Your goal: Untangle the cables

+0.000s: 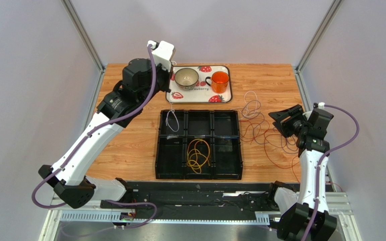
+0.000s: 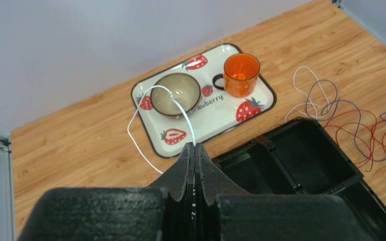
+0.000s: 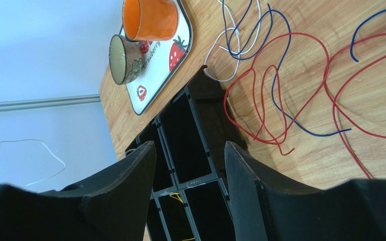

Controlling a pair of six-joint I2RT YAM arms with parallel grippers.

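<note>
I start from the counter [image 1: 129, 145], where the black six-cell bin [image 1: 225, 136] sits in the middle. I judge it to be a sorting box, one cable per cell. The strawberry tray [image 1: 200, 93], with its bowl [image 1: 186, 77] and orange cup [image 1: 220, 81], lies at the far edge, apart from the job. Right of the bin, the red, blue and white tangle [image 1: 260, 131] is spread loose on the wood, not yet separated. A yellow cable [image 1: 198, 154] lies coiled in the near middle cell. My right pincer [image 3: 190, 146] hangs about half open above the tangle, holding nothing, well placed to pick a strand. My left pincer [image 2: 195, 149] is closed tight on a white cable [image 2: 132, 136], raised high so the loop dangles free. By my reading it hangs over the far left cell, ready for dropping in.
</note>
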